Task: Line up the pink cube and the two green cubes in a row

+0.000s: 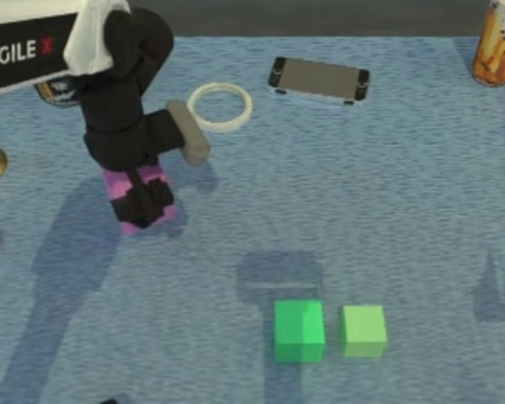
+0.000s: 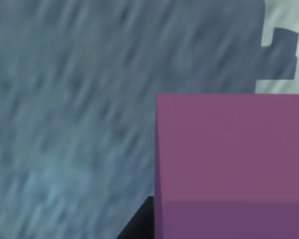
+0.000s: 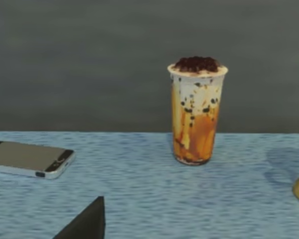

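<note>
the left gripper (image 1: 143,200) stands clamped on the pink cube (image 1: 118,189) at the far left; the two green cubes (image 1: 299,331) sit side by side near the middle.

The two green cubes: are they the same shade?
No. The left green cube is vivid green, the right one paler; the top view shows it best.

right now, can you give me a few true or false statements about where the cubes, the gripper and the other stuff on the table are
1. The left gripper is down on the pink cube. True.
2. The two green cubes are stacked. False: the vivid green cube and the pale green cube sit side by side, a small gap between them.
3. The pink cube is already in line with the green cubes. False: it lies apart, toward the table's left.
4. A phone lies flat near the white ring. True.
5. The drink cup has tipped over. False: it stands upright.
</note>
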{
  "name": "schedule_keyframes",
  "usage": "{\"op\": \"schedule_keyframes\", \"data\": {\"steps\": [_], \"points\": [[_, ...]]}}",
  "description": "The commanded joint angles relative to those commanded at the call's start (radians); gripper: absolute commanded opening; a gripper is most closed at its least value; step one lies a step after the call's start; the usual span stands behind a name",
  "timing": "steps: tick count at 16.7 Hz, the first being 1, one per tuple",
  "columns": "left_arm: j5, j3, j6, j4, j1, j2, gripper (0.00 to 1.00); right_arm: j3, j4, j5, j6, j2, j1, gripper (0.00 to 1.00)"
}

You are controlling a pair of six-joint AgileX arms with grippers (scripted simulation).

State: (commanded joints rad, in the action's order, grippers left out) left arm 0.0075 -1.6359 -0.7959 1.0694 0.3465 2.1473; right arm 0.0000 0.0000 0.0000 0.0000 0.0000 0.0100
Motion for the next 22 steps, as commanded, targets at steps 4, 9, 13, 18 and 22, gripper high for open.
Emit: {"op": "schedule_keyframes", "data": {"steps": [4,9,13,18,22], "points": [[0.0,-0.033,0.001,0.044,-0.004,-0.026,0.0,0.0,0.0,0.0,0.0,0.0,0.0,1.0],[-0.001,0.009,-0.006,0.033,0.03,-0.061,0.0,0.0,0.0,0.0,0.0,0.0,0.0,1.0],[-0.003,0.206,-0.044,0.011,0.156,-0.224,0.0,0.0,0.0,0.0,0.0,0.0,0.0,1.0],[-0.005,0.41,-0.098,-0.015,0.312,-0.405,0.0,0.0,0.0,0.0,0.0,0.0,0.0,1.0],[-0.006,0.42,-0.101,-0.017,0.321,-0.414,0.0,0.0,0.0,0.0,0.0,0.0,0.0,1.0]]}}
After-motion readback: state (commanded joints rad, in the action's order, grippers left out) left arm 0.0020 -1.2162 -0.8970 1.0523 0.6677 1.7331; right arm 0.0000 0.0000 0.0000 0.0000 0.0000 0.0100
